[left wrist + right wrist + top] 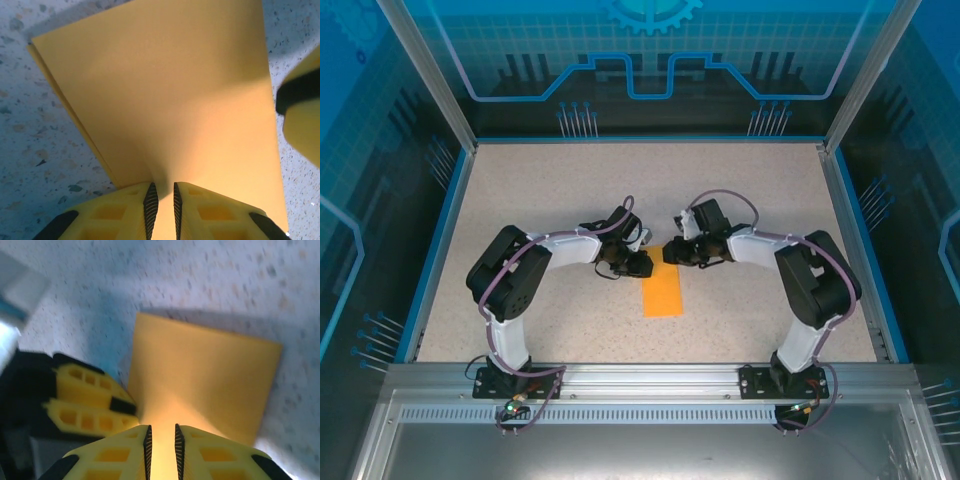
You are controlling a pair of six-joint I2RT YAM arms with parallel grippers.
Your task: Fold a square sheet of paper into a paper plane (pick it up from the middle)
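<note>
Gripper left [162, 195] | pinched narrow on paper sheet [170, 100] | gripper right [161, 435] | likewise narrow, moving just above it

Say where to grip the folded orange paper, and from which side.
Pinch the folded orange-yellow paper sheet at its far short edge, from above: the rest lies flat, and so does that edge, with the left fingers and right fingers close to it.

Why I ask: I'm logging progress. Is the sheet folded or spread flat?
Folded in half: the sheet is a narrow rectangle, with doubled edges in the left wrist view.
</note>
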